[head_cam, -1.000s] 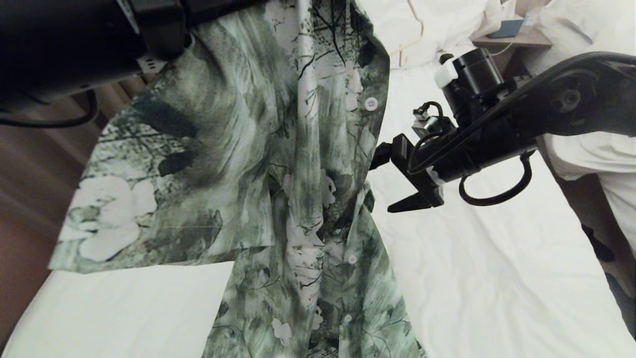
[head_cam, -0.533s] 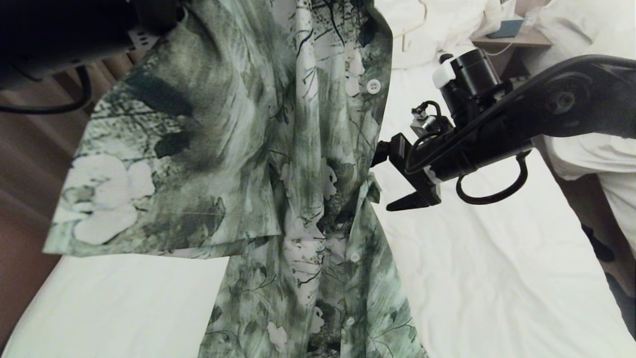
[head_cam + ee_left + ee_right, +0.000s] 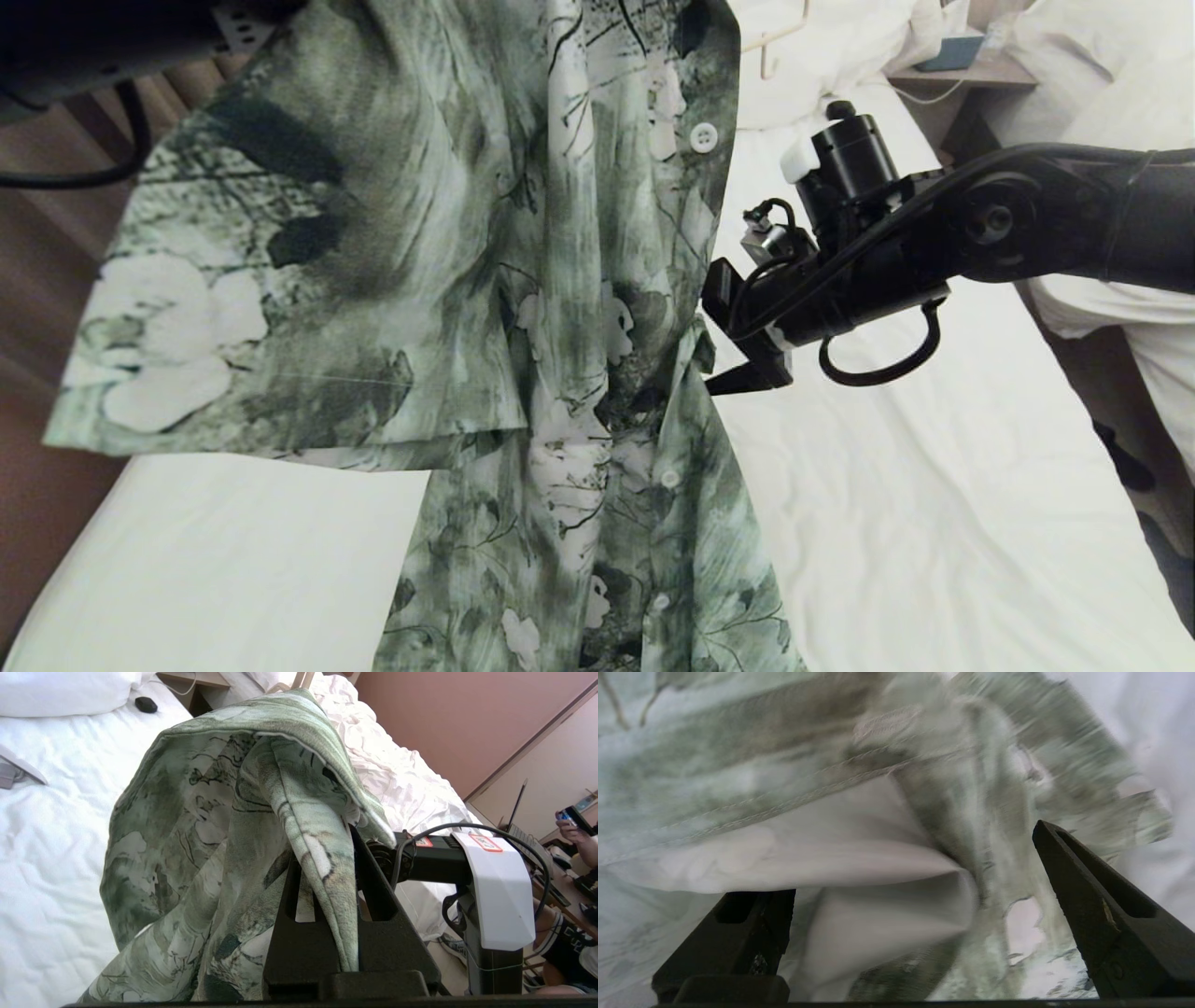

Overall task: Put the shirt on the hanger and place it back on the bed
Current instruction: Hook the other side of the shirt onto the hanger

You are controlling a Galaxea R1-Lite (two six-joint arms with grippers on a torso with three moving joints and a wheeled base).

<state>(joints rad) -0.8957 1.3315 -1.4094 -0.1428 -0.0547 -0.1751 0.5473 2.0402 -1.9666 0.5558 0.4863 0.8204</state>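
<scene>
The green-and-white flowered shirt [image 3: 485, 280] hangs in the air above the bed [image 3: 934, 495], its lower part trailing down to the sheet. My left gripper [image 3: 322, 849] is shut on a bunched fold of the shirt [image 3: 205, 812] near its top; in the head view only that arm's dark body shows at the upper left. My right gripper [image 3: 711, 341] is open at the shirt's right edge, about mid-height. Shirt fabric [image 3: 878, 849] fills the space in front of and between its fingers [image 3: 1087, 896]. The thin cream hanger [image 3: 773, 49] lies far back by the pillow [image 3: 840, 56].
A nightstand [image 3: 962, 70] with a blue item stands behind the bed. The other bed with a heaped duvet [image 3: 1102, 289] is on the right. A brown curtain runs along the left. A seated person's hand [image 3: 570, 830] holds a phone beyond the beds.
My right gripper has moved left up to the shirt's edge. The shirt has been drawn a little higher, and its sleeve has swung left.
</scene>
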